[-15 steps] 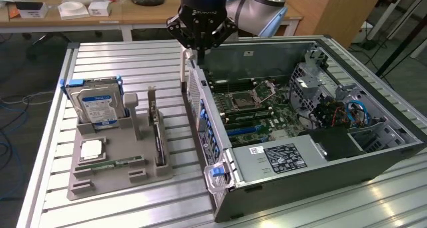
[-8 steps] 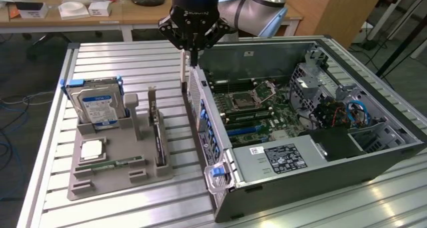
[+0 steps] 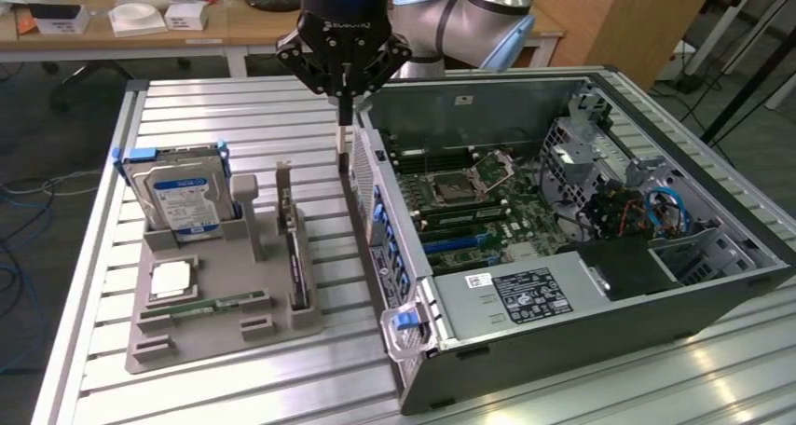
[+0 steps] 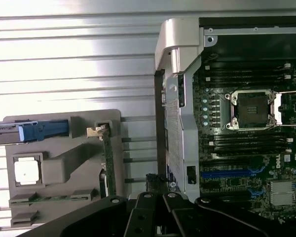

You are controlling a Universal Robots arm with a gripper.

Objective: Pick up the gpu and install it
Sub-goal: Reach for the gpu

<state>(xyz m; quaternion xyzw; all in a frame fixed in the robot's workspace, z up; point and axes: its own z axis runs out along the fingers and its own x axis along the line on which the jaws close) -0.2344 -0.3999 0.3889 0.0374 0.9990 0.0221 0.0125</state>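
Gpu point(image 3: 296, 262): in the exterior view, it stood on edge in the grey tray point(image 3: 212, 330), near the hard drive point(image 3: 185, 197). Gripper point(image 3: 345, 117) hung between the tray and the computer case point(image 3: 584, 336), fingers narrow and holding nothing. Wrist view: gpu point(image 4: 107, 165) sat in its tray slot, apart from the gripper point(image 4: 155, 181).

Narrow gap between tray point(image 3: 205, 336) and case point(image 3: 498, 99)

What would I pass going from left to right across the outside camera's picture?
Silver hard drive with blue-white label → thin dark gpu card standing in the grey tray → black pincer → green motherboard → blue cables.
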